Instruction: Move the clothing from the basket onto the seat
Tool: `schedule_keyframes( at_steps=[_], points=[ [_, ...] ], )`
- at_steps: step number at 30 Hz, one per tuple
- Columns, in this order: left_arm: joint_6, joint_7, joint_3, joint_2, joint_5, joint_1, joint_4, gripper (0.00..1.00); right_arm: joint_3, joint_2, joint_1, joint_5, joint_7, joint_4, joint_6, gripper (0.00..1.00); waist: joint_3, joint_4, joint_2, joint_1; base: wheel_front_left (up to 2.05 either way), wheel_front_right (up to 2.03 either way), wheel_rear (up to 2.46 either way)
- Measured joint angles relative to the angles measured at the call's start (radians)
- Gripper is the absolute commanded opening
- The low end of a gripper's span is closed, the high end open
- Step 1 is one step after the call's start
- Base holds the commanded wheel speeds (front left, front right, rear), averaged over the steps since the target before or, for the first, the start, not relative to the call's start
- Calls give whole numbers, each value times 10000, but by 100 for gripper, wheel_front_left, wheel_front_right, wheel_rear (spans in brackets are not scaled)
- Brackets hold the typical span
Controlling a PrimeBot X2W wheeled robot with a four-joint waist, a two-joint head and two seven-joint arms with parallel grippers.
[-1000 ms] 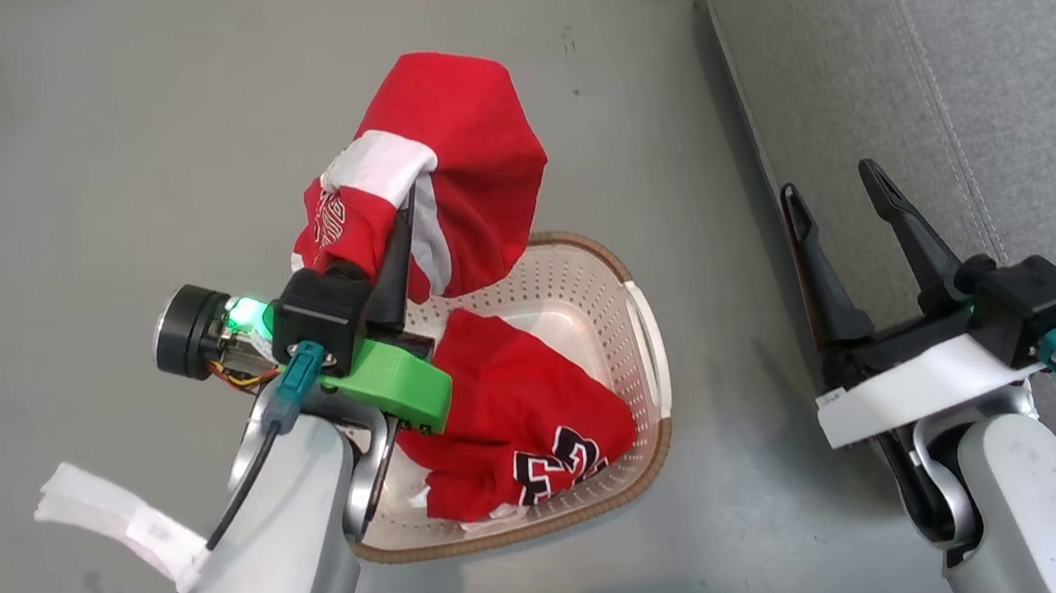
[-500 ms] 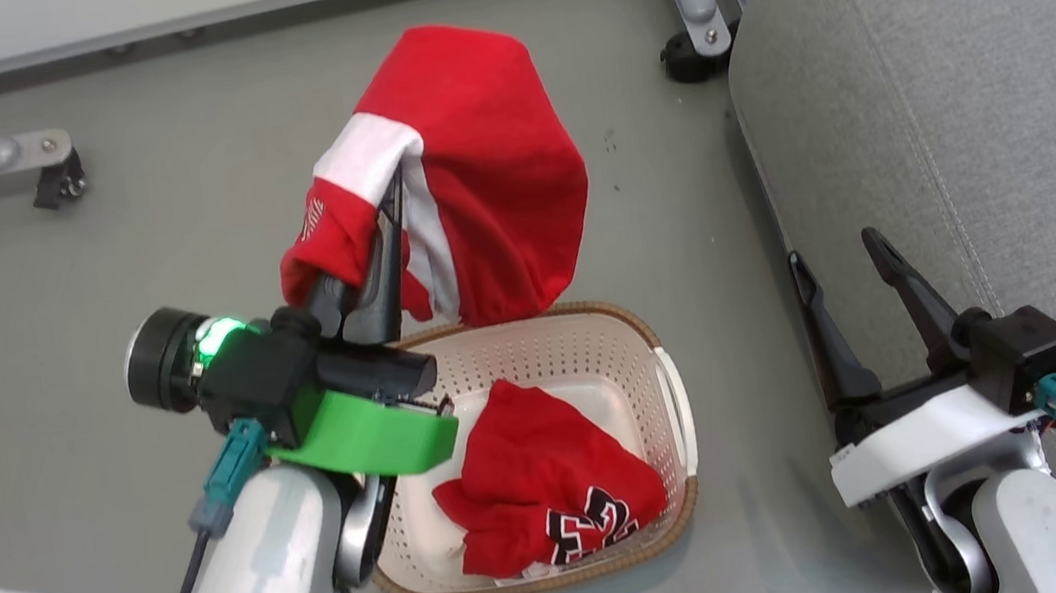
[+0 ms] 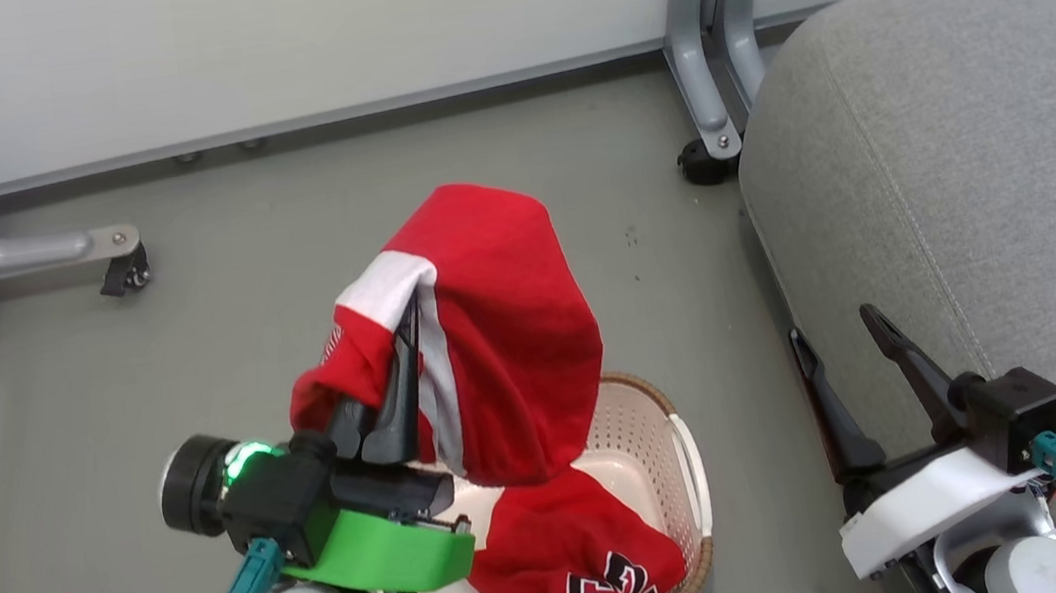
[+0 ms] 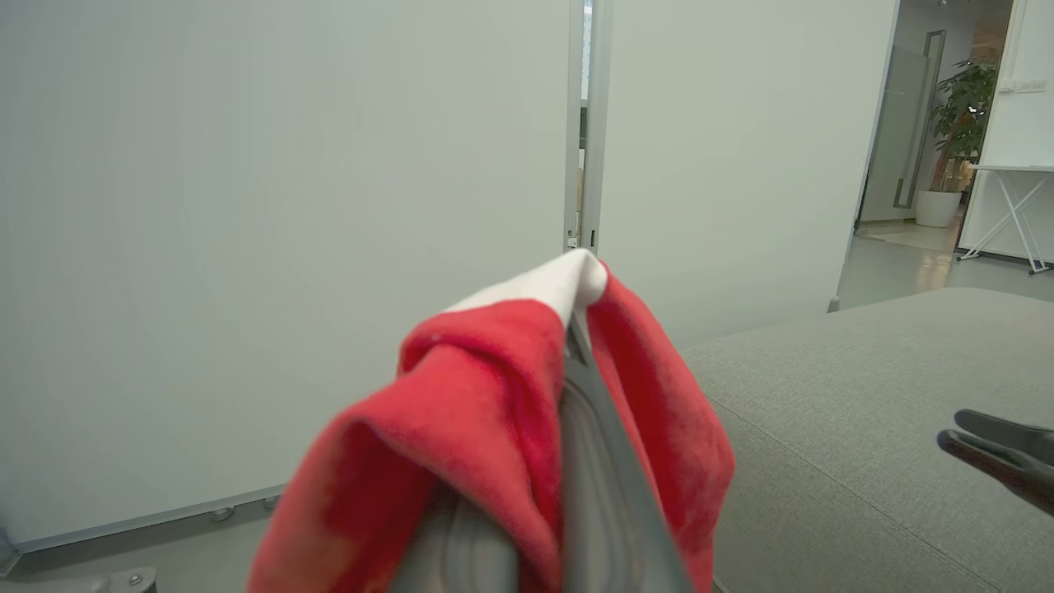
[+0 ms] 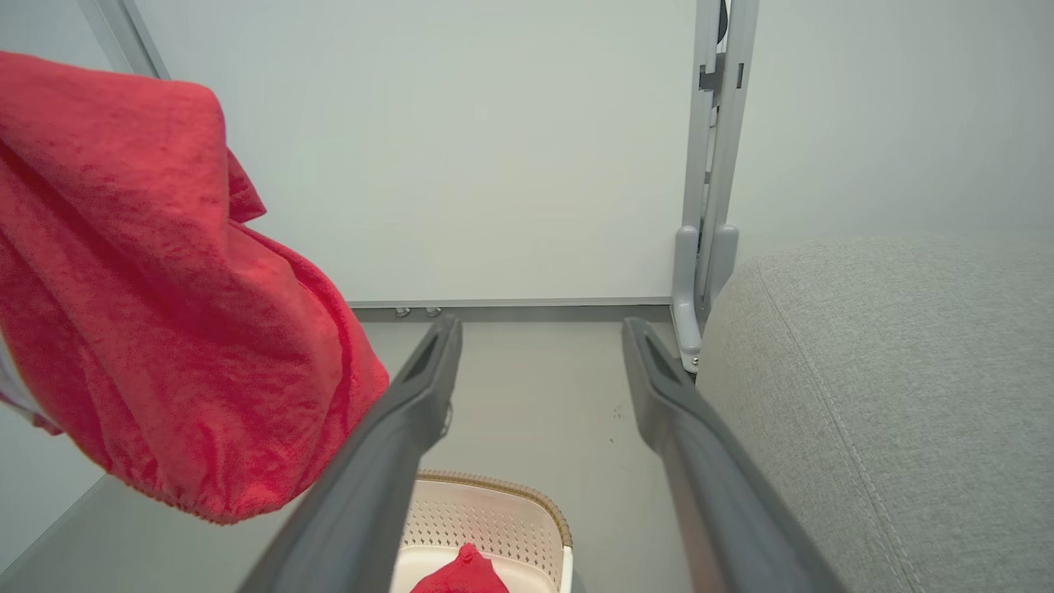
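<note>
1. Grey floor [image 3: 278, 226] runs up to pale wall panels [image 3: 305, 42], with two metal legs on castors [image 3: 703, 83] standing at their foot.
2. One red garment [image 3: 503, 340] hangs in the air above the far end of the basket [image 3: 646, 393]. Its white band is draped over the fingertips and its loose red bulk sags down the far side, the lowest fold hanging over the basket's inside.
3. That garment is pinched by the left gripper [image 3: 408, 321], whose two dark fingers are pressed together with cloth folded over both sides. In the left wrist view the red fabric wraps around the fingers up to the white edge at the tips.
4. A second garment [image 3: 560, 554], red with black-and-white numerals, lies crumpled in the near part of the basket, below the lifted one.
5. The cream perforated basket stands on the floor, just left of the seat [image 3: 975, 161] and apart from it.
6. No clothing lies on the large grey seat's visible top.
7. Beside the seat's near edge, the right gripper [image 3: 834, 324] is held with its fingers spread wide and nothing between them, well apart from both garments.
</note>
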Motion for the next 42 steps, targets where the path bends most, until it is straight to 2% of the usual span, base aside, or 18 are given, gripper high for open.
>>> schedule_keyframes(
  at_steps=[10, 31, 37, 42],
  points=[
    [-56, 0, -88, 0, -2, 580, -46, 0, 19, 36, 554, 31, 290, -274, 0, 100, -537, 72, 0, 0, 0, 0, 0],
    [-82, 0, -115, 8, -17, 609, -100, 0, 155, 90, 688, 117, 387, -360, 0, 100, -567, 47, 0, 1, 0, 0, 0],
    [-90, 0, -190, 8, -29, 599, -134, 0, 825, -198, 472, 336, 435, -263, 0, 100, -473, 130, 0, 1, 0, 0, 0],
    [-94, 0, -255, 4, -63, 571, -130, 0, 1894, -577, -177, 792, 460, 19, 0, 100, -365, 189, 0, 1, 0, 0, 0]
  ],
)
